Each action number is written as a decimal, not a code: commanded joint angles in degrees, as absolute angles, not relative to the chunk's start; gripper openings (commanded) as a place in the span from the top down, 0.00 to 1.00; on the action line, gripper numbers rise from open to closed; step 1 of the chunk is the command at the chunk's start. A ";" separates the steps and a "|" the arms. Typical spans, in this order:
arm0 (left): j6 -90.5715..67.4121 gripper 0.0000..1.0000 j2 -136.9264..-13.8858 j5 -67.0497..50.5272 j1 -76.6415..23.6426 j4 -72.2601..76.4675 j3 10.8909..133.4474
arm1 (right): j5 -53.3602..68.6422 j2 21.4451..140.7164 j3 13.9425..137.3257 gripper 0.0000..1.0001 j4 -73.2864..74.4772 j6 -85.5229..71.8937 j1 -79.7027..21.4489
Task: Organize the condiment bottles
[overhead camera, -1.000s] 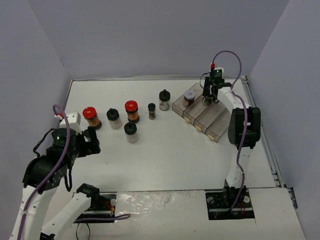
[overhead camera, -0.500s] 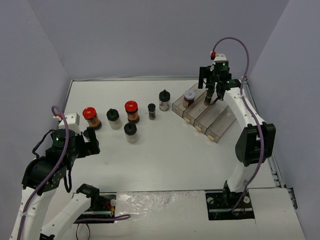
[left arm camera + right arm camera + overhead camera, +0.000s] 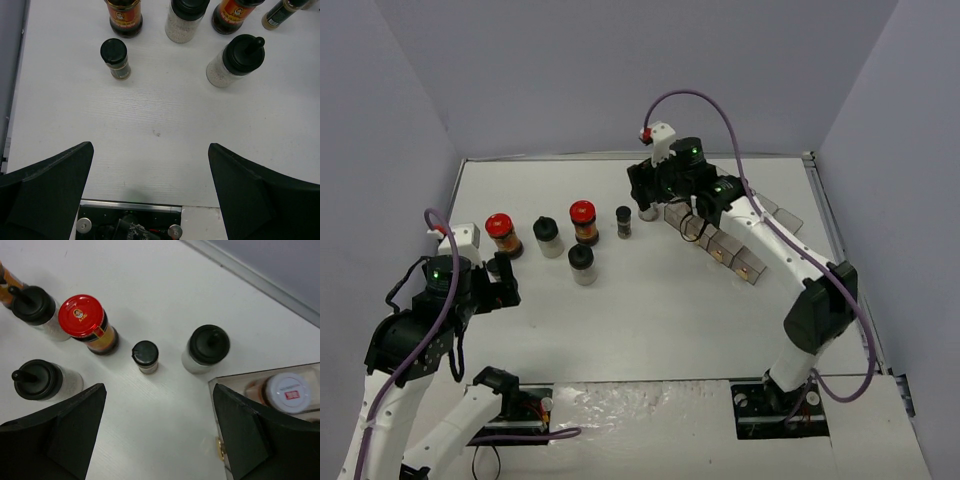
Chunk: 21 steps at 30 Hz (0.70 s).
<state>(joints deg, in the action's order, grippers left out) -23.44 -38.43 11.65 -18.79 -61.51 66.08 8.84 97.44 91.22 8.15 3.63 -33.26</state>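
Note:
Condiment bottles stand in a loose group at the left middle of the table: two red-capped ones (image 3: 500,235) (image 3: 583,221), black-capped clear ones (image 3: 548,237) (image 3: 581,265) and a small dark jar (image 3: 624,222). My right gripper (image 3: 658,192) hangs open above them, nothing between its fingers (image 3: 159,405). Below it are a red cap (image 3: 85,322), a small black-capped jar (image 3: 145,356) and a wider black-capped bottle (image 3: 206,347). A white-lidded jar (image 3: 285,392) sits in the tray. My left gripper (image 3: 500,280) is open and empty (image 3: 151,150), near a small black-capped jar (image 3: 115,59).
The clear compartment tray (image 3: 745,262) lies slanted at the right middle, partly under my right arm; its corner (image 3: 220,385) shows in the right wrist view. Grey walls close the table on three sides. The arm bases sit at the near edge.
My right gripper swung left from over the tray, opening wider, and now hangs above the bottle group. The left arm has not moved.

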 commanded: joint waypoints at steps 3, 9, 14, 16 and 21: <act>-23.79 0.03 -37.84 11.98 -18.89 -62.52 69.74 | 11.40 106.80 96.37 0.15 4.51 4.63 -36.58; -24.83 0.03 -35.97 12.20 -18.90 -65.56 69.58 | 10.29 113.80 98.55 0.15 3.17 4.45 -37.75; -25.38 0.03 -35.00 11.88 -18.86 -67.46 69.21 | 7.24 117.58 99.04 0.17 1.68 4.53 -37.79; -25.57 0.03 -34.72 11.82 -18.85 -67.94 69.26 | 6.20 118.82 99.10 0.18 0.97 4.44 -37.75; -25.16 0.03 -34.78 12.32 -18.82 -68.12 69.48 | 4.75 120.94 100.02 0.24 0.33 4.79 -37.67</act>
